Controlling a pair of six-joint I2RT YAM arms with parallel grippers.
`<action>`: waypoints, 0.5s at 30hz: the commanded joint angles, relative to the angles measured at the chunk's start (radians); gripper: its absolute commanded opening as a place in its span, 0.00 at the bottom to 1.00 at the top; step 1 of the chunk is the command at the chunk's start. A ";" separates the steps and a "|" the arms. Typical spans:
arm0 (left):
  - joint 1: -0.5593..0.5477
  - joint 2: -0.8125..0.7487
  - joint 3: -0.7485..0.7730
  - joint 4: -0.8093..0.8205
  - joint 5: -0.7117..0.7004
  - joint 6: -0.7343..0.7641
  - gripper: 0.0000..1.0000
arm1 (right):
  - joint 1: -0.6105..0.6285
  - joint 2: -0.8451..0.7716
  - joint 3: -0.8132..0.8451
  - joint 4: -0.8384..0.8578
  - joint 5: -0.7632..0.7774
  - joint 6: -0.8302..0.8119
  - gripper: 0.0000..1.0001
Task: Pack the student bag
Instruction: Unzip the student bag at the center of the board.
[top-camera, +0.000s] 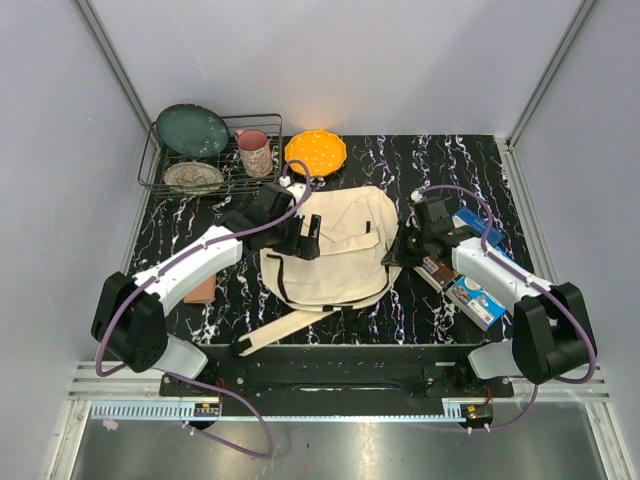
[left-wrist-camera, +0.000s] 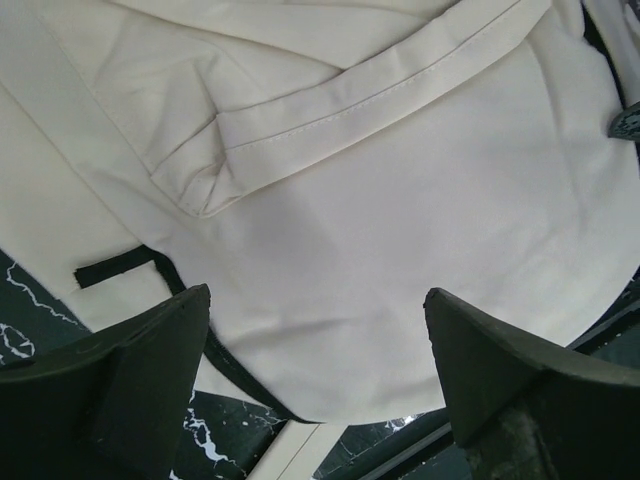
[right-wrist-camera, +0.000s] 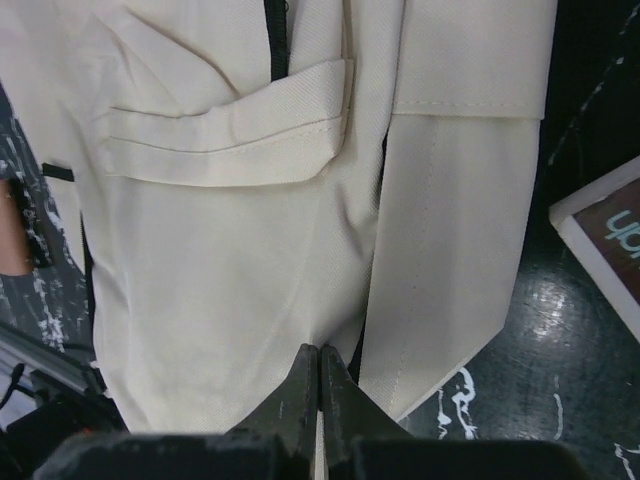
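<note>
The student bag (top-camera: 335, 255), cream canvas, lies flat in the middle of the black marbled table, its long straps (top-camera: 285, 330) trailing toward the near edge. My left gripper (top-camera: 310, 238) hovers over the bag's left side, its fingers wide apart above plain cream fabric (left-wrist-camera: 400, 250) with nothing between them (left-wrist-camera: 318, 300). My right gripper (top-camera: 398, 250) is at the bag's right edge. In the right wrist view its jaws (right-wrist-camera: 321, 352) are pressed together on a pinch of the bag's cloth (right-wrist-camera: 230, 280), which puckers at the tips beside a flat webbing strap (right-wrist-camera: 450, 260).
A wire rack (top-camera: 150, 170) at the back left holds a teal plate (top-camera: 192, 130) and a patterned bowl (top-camera: 193, 177). A pink mug (top-camera: 255, 152) and an orange plate (top-camera: 315, 152) stand behind the bag. Books and a blue box (top-camera: 476, 300) lie under the right arm; a brown item (top-camera: 203, 291) lies by the left arm.
</note>
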 joint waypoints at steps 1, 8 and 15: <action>-0.023 -0.011 0.047 0.055 0.064 -0.028 0.93 | 0.010 -0.041 -0.022 0.112 -0.100 0.090 0.00; -0.131 -0.019 0.056 0.083 0.061 0.029 0.94 | 0.009 -0.021 -0.006 0.160 -0.103 0.121 0.00; -0.172 0.006 0.068 0.103 0.064 0.015 0.94 | 0.009 0.048 -0.019 0.160 -0.140 0.108 0.18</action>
